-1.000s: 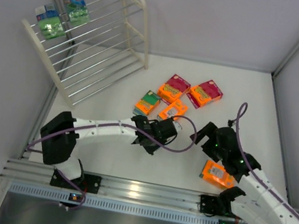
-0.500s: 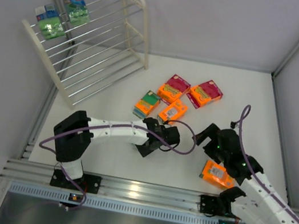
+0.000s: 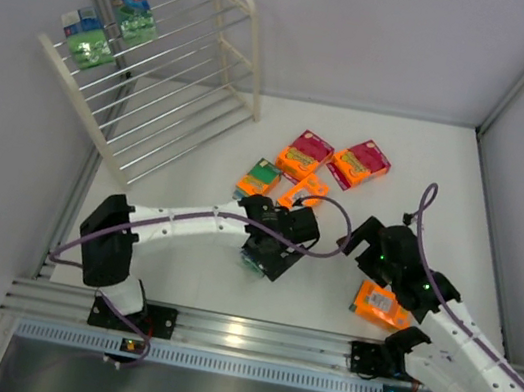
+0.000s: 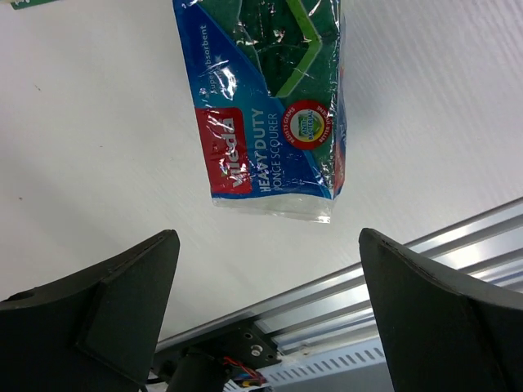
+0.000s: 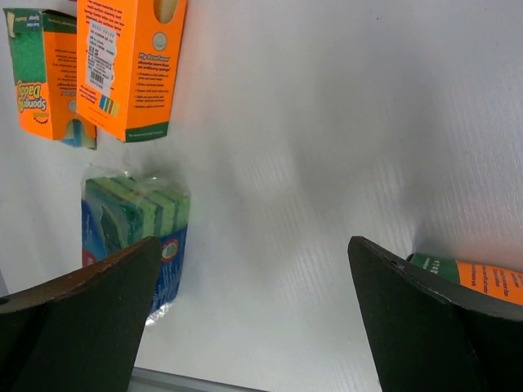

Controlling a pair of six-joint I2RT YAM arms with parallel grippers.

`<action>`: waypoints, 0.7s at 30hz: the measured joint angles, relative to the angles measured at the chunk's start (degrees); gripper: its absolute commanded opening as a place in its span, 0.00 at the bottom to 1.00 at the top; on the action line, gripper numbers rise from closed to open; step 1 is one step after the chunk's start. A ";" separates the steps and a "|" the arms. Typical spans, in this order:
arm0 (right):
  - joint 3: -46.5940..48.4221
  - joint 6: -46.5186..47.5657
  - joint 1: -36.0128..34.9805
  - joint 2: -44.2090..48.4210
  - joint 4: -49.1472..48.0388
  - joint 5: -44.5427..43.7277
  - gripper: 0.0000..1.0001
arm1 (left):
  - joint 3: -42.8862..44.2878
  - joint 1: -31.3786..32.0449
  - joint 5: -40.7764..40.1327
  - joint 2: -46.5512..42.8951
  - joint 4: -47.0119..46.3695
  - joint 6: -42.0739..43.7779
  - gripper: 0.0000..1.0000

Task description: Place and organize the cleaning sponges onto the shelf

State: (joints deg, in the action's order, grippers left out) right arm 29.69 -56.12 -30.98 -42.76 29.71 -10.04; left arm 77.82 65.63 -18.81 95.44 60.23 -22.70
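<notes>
You hung the left gripper wide open over the green sponge pack near the table front edge, seemingly to grab it.

Bright even light, soft shadows.

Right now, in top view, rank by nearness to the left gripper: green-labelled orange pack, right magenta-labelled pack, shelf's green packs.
1. green-labelled orange pack, just beyond the left gripper
2. right magenta-labelled pack, farther right
3. shelf's green packs, far left
</notes>
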 measured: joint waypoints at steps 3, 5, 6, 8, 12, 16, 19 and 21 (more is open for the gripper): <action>0.00 0.04 0.00 0.00 0.00 0.00 0.99 | -0.15 -1.27 2.12 -2.03 -0.98 -1.75 0.98; 0.00 0.13 0.00 0.00 0.02 0.04 0.99 | -1.57 -2.69 4.00 -3.54 -3.78 -2.71 0.98; 0.00 0.20 0.02 0.00 0.02 0.11 0.99 | -2.91 -3.30 5.01 -4.39 -5.62 -2.73 0.98; 0.00 0.44 0.02 0.00 0.02 0.26 0.99 | -7.21 -4.92 7.45 -6.62 -10.08 -2.64 0.98; 0.00 0.61 0.02 0.00 0.00 0.68 1.00 | -11.96 -8.39 10.56 -7.69 -14.53 -2.21 0.98; -0.37 0.52 0.02 0.00 -0.68 1.29 0.99 | -13.97 -10.16 10.86 -7.69 -18.86 -1.33 0.98; -1.53 0.31 0.02 -0.09 -1.44 2.21 0.99 | -15.72 -10.08 12.13 -7.54 -22.01 -0.96 0.98; -2.21 0.07 0.02 -0.37 -1.49 2.67 0.99 | -16.92 -10.05 13.03 -7.13 -23.85 -0.72 0.98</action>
State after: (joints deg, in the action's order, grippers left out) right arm 27.49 -56.05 -30.96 -43.13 28.23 -7.38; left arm 60.90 55.57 -5.78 88.31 36.38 -23.42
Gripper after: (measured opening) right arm 0.993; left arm 0.982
